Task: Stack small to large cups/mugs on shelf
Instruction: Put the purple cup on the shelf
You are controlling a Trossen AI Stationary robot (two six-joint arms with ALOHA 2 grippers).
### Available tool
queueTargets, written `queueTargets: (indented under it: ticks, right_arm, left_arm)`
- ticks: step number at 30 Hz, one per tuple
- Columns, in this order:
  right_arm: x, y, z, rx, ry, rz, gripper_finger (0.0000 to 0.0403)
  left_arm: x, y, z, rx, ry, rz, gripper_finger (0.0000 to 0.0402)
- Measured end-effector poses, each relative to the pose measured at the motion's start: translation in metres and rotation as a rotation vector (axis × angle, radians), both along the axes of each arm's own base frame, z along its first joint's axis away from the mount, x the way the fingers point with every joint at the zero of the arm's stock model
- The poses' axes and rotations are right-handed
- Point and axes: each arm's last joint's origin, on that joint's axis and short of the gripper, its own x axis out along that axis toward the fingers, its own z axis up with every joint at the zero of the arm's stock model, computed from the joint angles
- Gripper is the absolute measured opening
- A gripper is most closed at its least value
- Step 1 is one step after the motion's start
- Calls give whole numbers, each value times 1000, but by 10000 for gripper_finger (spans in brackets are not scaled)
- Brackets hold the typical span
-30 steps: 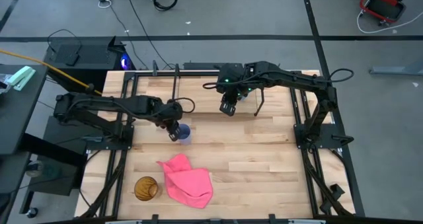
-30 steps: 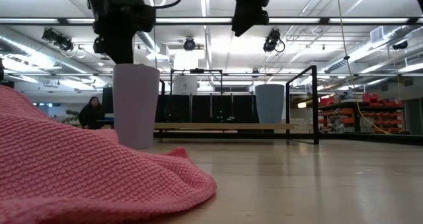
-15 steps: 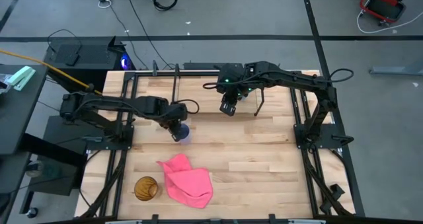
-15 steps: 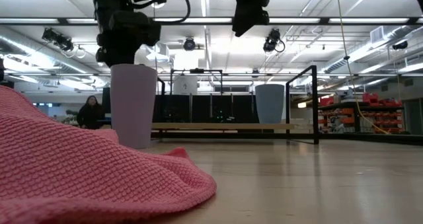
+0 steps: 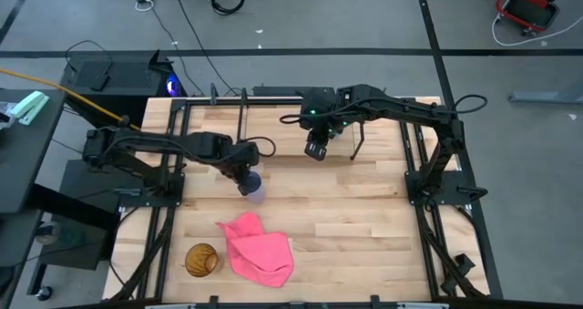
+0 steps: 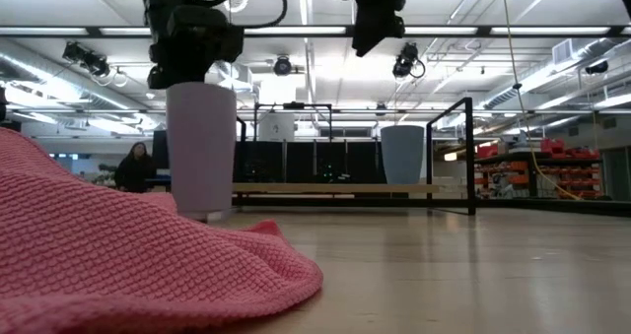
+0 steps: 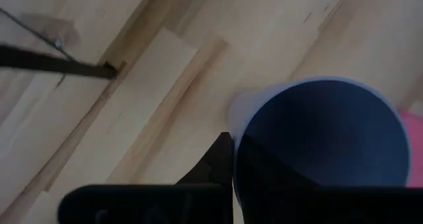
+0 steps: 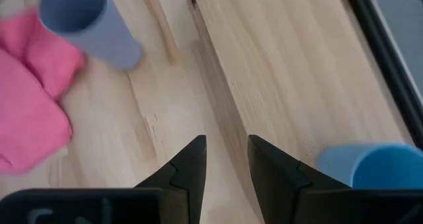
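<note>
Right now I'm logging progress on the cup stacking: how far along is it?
Done: the blue cup stands on the shelf, with the right gripper open above it. In hand: the left gripper is shut on the rim of the lavender cup, which looks just off the table. Left: the brown cup sits by the pink cloth, and nothing is stacked yet.

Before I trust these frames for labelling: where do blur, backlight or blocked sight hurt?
Low view: bright ceiling lights silhouette both arms, and the pink cloth fills the left foreground. Left wrist view: the lavender cup is soft, too close. Right wrist view: the blue cup is cropped.
</note>
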Motion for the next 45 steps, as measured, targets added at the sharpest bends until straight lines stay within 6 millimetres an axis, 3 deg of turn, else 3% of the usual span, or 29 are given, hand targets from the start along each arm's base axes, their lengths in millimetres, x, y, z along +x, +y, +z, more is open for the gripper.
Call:
queueTargets:
  ticks: [9,19,26,32,40,45]
  right_arm:
    - [-15,7,-6,33,170,-76,119]
    - [-23,46,-8,-56,299,-72,119]
    - [-29,74,-5,-112,284,-84,119]
    - [-59,90,-12,-140,293,-152,119]
    - [-110,101,-48,-82,241,-255,119]
    - [-128,103,-74,-22,174,-262,119]
  left_arm:
    - [16,-9,48,26,-165,-82,10]
    - [27,-25,85,48,-290,-158,9]
    - [58,-34,80,78,-227,-248,14]
    - [82,-35,64,85,-107,-286,9]
    - [111,-38,43,85,-45,-301,12]
    - [129,-39,32,99,-16,-345,9]
